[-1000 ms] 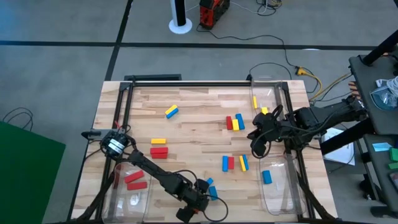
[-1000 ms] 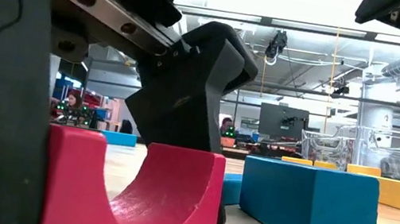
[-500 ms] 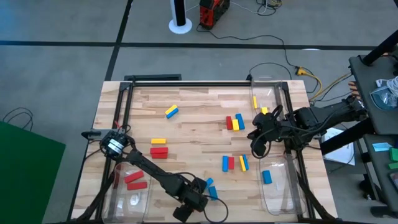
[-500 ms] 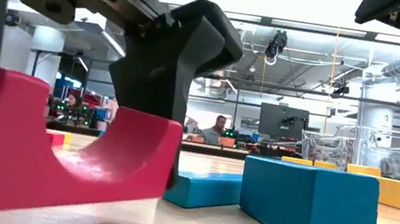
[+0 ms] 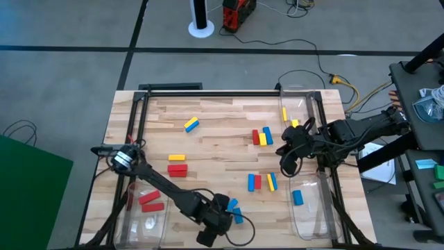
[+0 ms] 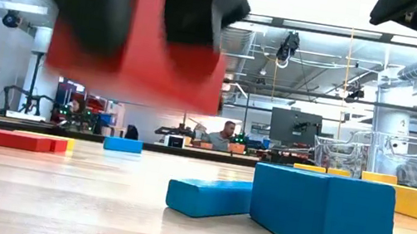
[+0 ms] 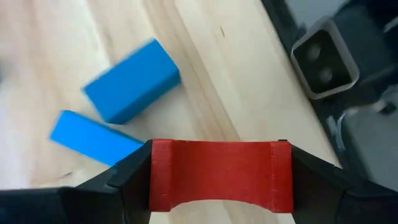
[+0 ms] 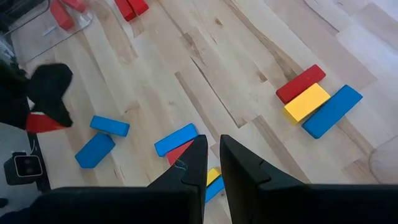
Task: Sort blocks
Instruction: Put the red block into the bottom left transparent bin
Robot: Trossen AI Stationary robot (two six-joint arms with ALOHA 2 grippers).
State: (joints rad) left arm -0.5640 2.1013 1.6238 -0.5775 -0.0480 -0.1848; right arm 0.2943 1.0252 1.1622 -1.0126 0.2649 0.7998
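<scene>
My left gripper (image 5: 216, 221) hangs over the table's near edge, shut on a red arch-shaped block (image 7: 221, 174), which also shows high in the low view (image 6: 140, 47). Two blue blocks (image 7: 132, 89) (image 7: 93, 138) lie flat on the wood just beyond it. More red, yellow and blue blocks lie in small groups in the middle (image 5: 261, 137) (image 5: 262, 182) and left of the middle (image 5: 177, 164). My right gripper (image 5: 288, 163) hovers at the right with its fingers together (image 8: 211, 162) and nothing in them. My left gripper pinches the red arch block by its two short end faces (image 7: 152, 177) between its two fingers. The fingers come from above, pointing down. The block's hollow side faces back toward the wrist. The block hangs clear of the table (image 6: 140, 47).
A clear bin at the near left holds red blocks (image 5: 149, 201). A bin at the near right holds a blue one (image 5: 297, 198), and one at the far right holds yellow ones (image 5: 284, 113). A small camera (image 7: 323, 65) sits at the near edge beside my left gripper.
My left gripper has risen with the red arch block. The block stood on the table a second ago, tipped as it came up, and now hangs clear of the wood. My right arm has kept still.
</scene>
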